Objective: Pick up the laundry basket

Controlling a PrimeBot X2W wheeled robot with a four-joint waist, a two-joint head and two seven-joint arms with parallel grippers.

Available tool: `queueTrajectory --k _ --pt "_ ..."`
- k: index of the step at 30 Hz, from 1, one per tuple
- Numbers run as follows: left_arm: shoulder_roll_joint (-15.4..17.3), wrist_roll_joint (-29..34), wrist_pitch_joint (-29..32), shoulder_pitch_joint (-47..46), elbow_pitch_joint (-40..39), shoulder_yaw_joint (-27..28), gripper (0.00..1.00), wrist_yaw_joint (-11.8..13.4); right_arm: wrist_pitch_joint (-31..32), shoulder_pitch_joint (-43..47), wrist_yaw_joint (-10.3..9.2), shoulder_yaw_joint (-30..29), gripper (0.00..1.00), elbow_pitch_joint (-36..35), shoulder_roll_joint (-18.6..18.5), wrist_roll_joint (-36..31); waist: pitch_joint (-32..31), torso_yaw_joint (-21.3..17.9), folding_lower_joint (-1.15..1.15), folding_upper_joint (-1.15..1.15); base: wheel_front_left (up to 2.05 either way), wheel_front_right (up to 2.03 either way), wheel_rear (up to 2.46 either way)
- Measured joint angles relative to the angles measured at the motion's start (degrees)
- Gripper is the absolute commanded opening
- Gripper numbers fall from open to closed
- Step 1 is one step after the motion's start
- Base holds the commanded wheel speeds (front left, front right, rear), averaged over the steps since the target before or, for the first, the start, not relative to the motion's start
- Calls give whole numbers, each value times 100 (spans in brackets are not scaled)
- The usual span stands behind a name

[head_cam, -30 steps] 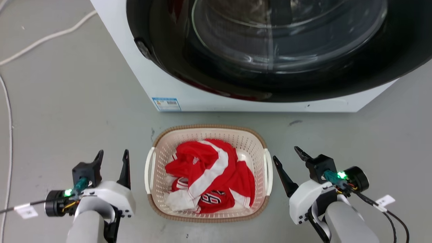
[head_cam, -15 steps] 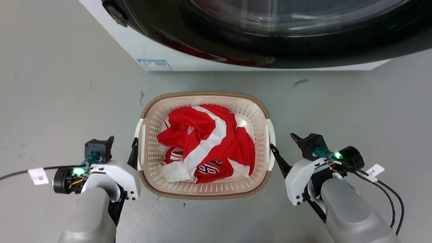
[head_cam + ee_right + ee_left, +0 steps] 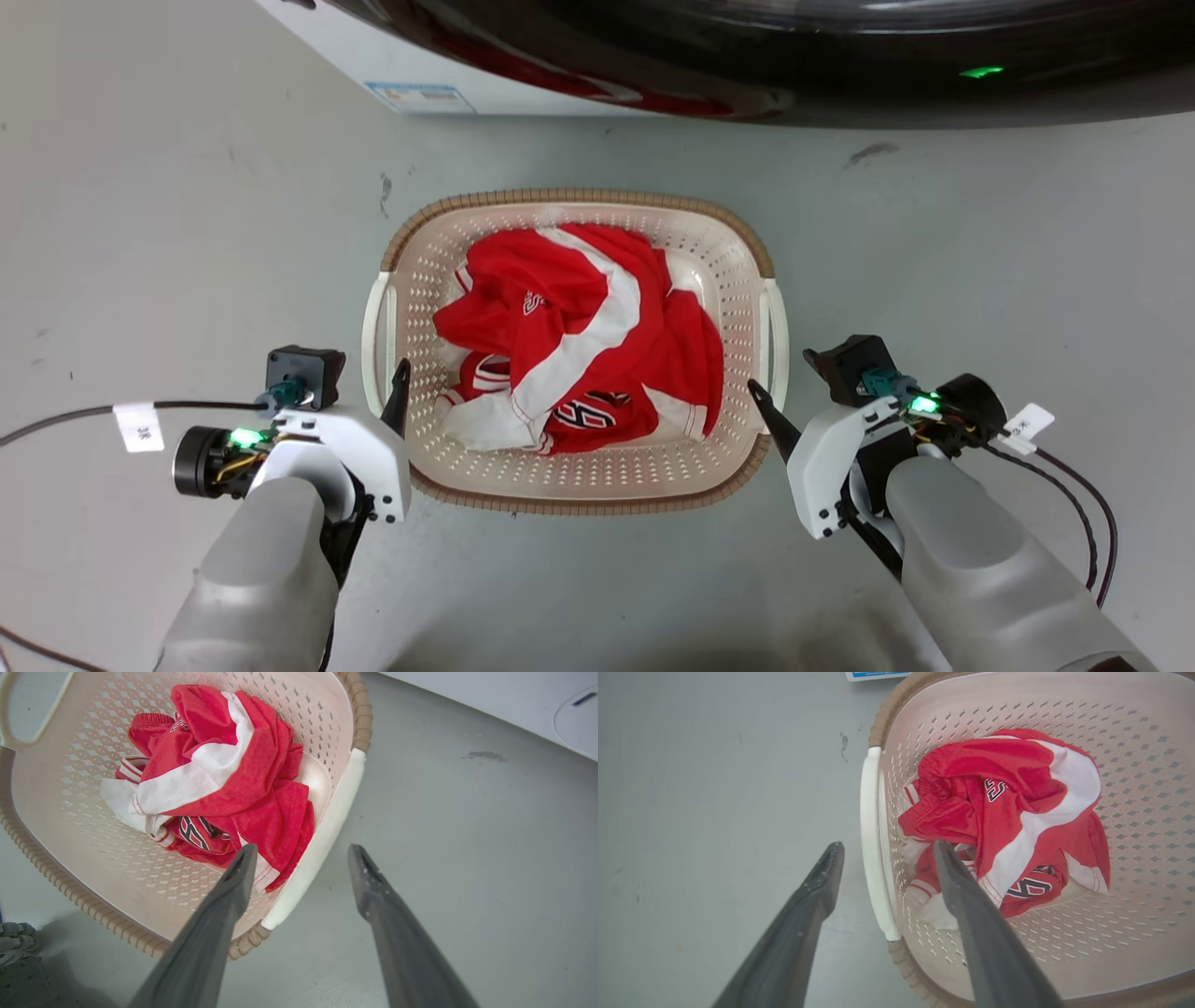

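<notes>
The laundry basket sits on the grey floor, with the washing machine just past its far rim and a heap of red and white clothes inside. Both grippers are spread wide and hold nothing. The left gripper straddles the basket's left handle, one finger outside the basket and the other inside, just beside the clothes. The right gripper straddles the right handle the same way.

The likeliest trouble is the inner fingers. Each hangs close to loose cloth, so a squeeze could trap a fold against the handle — a soft, slippery grip in place of plastic on plastic.

From the head view, both grippers seem set toward the near half of the handles. A lift from there may let the far end of the basket sag and the clothes slide toward it.

How far the fingers stand above the handles cannot be told. If they close too high, they will meet over the bar and miss it.

Timing counts too — one side gripping or rising first would tilt the basket or shove it sideways out of the other gripper.
</notes>
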Motion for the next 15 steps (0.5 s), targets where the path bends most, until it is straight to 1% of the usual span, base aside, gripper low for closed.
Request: queueTrajectory --k 10,15 --pt "19 -520 0 -534 516 -736 100 0 104 -366 0 147 100 236 0 138 365 85 0 0 0 0 0" --pt "37 -803 27 -695 661 -1002 100 0 130 -448 0 214 100 279 0 188 450 95 0 0 0 0 0"
